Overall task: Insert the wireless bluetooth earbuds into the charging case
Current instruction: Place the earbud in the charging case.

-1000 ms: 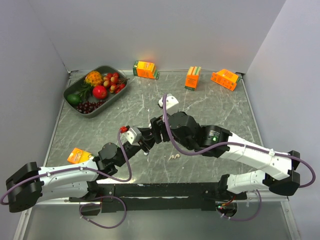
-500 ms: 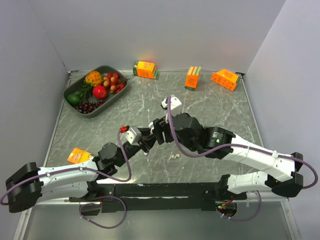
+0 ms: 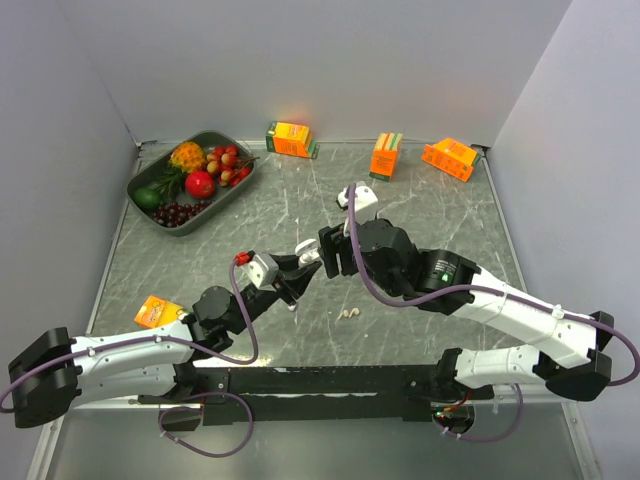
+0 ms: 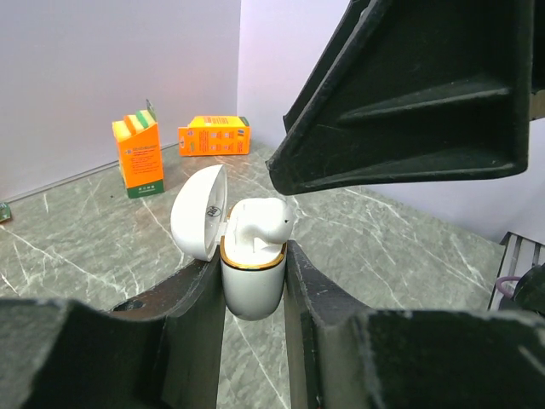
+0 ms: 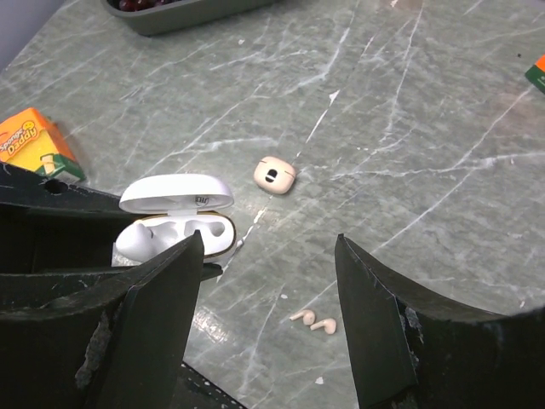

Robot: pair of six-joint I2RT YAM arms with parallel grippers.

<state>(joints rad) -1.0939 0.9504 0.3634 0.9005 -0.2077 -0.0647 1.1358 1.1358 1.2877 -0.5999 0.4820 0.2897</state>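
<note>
**Top external**
- Left gripper (image 3: 292, 272): dark jaws drawn in on something pale that is too small here to identify.
- Right gripper (image 3: 332, 250): tip to tip with the left jaws, just beyond them. Whether the two touch cannot be told.
- Two tiny pale-beige plastic earbuds (image 3: 348, 314): lying together on the grey marbled surface (image 3: 440, 215), on the near side of both jaws and apart from them.
- Grey tray of fruit (image 3: 218, 200): well beyond the left jaws, at the far left.

**Left wrist**
- Small glossy white plastic charging case with a gold rim (image 4: 252, 285): upright, clenched between the left jaws, which press its lower body from both sides.
- Hinged white lid (image 4: 197, 213): swung open, leaning out over the left-hand jaw.
- Stubby white earbud (image 4: 260, 223): seated in the case with its top above the rim. The rim hides how deep it sits.
- Right arm's jaw: a large dark wedge close above the case with a gap between them, cut off by the top and right edges.
- Orange juice cartons: one upright (image 4: 139, 158) and one lying flat (image 4: 213, 136), well beyond the jaws.

**Right wrist**
- Right gripper (image 5: 269, 247): jaws spread wide and gripping nothing, their lower parts cut off.
- Charging case (image 5: 174, 226): just beside the left-hand jaw and partly hidden behind it, lid raised. The white earbud sits in one well; the other well is empty.
- Small pale-beige charging case with a dark mark (image 5: 274, 175): alone on the surface, beyond the gap between the jaws.
- Tiny pair (image 5: 311, 320): on the surface low in the gap between the jaws. They are too small to make out their shape.
- Orange carton (image 5: 34, 145): at the left edge, its lower part hidden behind the left arm's dark jaws.
</note>
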